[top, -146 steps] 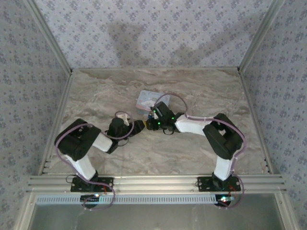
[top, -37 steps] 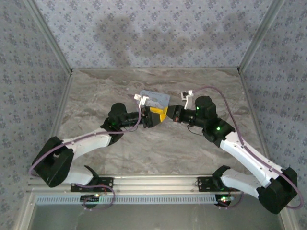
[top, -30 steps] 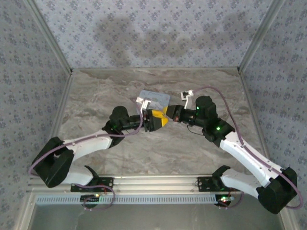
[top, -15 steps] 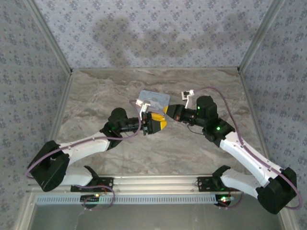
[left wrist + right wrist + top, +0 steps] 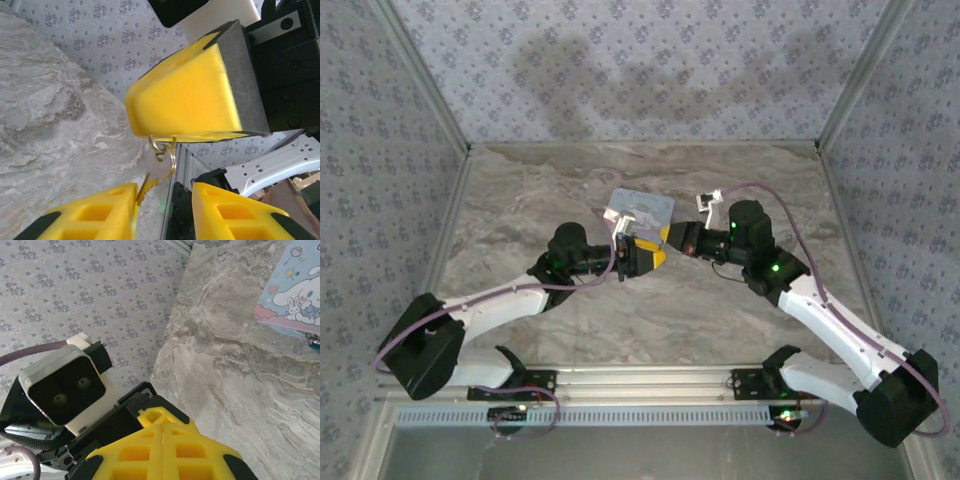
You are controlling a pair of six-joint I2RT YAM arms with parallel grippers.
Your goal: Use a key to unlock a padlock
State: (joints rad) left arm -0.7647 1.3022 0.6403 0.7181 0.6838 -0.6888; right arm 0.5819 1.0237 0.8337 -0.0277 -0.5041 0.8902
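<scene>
Mid-table in the top view, both arms reach in & meet tip to tip, just below the light-blue tin (image 5: 640, 207) near frame ctr. R gripper (image 5: 162, 421): yellow fingers pressed flat together, no gap, seen at the btm of its own cam. Over to the L wrist cam: those closed fingers fill the upper middle of frame, pinching a gold key ring (image 5: 173, 159), and the key (image 5: 156, 172) dangles off it below, blade slanting down-left. L gripper (image 5: 165, 192) sits right under it at the btm edge, jaws apart w/ a modest gap. The key's tip runs down by the inner edge of the finger (image 5: 100, 215) at frame lower left; touching or not, can't tell. Tin lies flat on the marble table (image 5: 235, 375), white cartoon figure up, upper right of the R wrist frame. Small dark-blue bit (image 5: 313, 343) at the tin's lower edge, cut by the right border. Padlock? Too little showing to say.
</scene>
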